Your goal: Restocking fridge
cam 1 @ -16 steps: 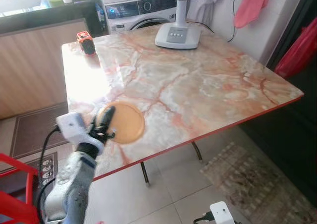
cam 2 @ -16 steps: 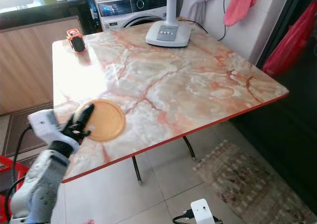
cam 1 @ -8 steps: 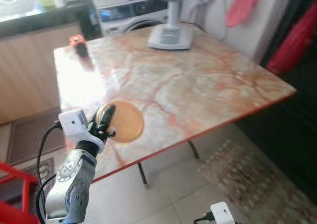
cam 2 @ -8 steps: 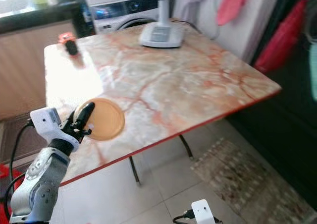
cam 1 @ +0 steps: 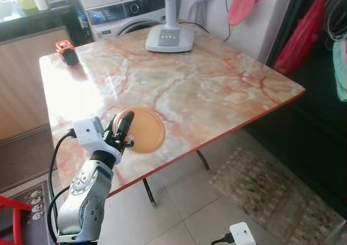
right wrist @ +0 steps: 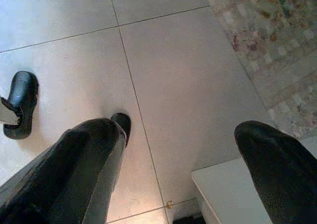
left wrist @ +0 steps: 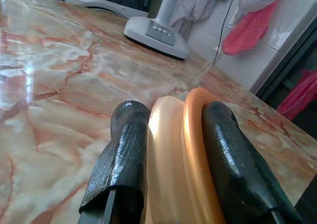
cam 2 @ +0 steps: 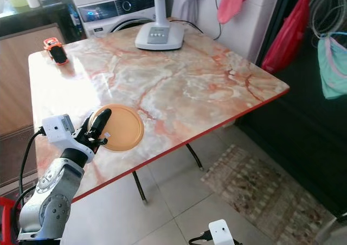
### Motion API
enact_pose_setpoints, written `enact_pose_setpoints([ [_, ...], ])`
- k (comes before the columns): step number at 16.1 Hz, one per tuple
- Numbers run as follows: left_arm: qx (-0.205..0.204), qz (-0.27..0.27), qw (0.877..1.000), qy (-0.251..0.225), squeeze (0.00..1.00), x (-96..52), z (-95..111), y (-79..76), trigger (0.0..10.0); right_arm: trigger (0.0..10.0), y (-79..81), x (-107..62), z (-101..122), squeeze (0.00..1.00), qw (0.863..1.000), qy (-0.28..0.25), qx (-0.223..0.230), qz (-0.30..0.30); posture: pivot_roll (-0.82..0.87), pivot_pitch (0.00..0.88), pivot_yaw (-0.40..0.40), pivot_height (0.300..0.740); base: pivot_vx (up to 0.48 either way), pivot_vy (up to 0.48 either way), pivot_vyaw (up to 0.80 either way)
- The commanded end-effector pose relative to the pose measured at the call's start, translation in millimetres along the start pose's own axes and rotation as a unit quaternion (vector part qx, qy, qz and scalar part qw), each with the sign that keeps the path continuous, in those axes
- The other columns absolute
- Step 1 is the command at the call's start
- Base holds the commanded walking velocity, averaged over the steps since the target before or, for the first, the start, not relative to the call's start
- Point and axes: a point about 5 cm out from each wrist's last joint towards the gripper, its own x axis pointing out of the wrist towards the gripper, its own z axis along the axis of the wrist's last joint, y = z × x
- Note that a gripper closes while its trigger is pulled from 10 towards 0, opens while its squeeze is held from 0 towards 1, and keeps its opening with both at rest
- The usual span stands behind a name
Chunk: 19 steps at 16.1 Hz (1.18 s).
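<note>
Left gripper (cam 1: 123, 130) pinches rim of orange plate (cam 1: 145, 137) at near edge of marble table (cam 1: 217, 88), plate seemingly tilted; right gripper (right wrist: 176, 159) hangs over floor, fingers spread

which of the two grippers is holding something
The left gripper: its fingers pinch the rim of the orange plate above the marble table. The right gripper hangs open above the floor tiles.

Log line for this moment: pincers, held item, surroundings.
left pincer: shut on orange plate rim | plate: at marble table near edge | right pincer: open, idle over floor tiles | fan base: far side
</note>
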Motion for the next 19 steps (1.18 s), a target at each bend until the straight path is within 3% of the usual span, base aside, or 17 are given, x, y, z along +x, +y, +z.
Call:
enact_pose_setpoints([
  [1,0.011,-0.001,1.000,-0.015,0.00,0.9,6.5,-0.8,10.0,10.0,1.5,0.0,-1.1,0.00,1.000,0.004,-0.004,0.004,-0.02,0.000,0.056,0.740,0.000,0.000,-0.78],
  [10,0.036,-0.009,0.999,0.002,0.00,2.6,6.2,0.4,10.0,10.0,7.3,0.5,1.4,0.00,1.000,0.002,-0.006,0.008,-0.01,0.000,0.099,0.740,0.000,0.000,-0.78],
  [19,0.063,-0.015,0.998,0.000,0.00,4.3,4.0,-3.8,10.0,10.0,4.7,0.6,2.3,0.00,1.000,0.002,-0.011,0.007,-0.01,0.000,0.078,0.740,0.000,-0.042,-0.78],
])
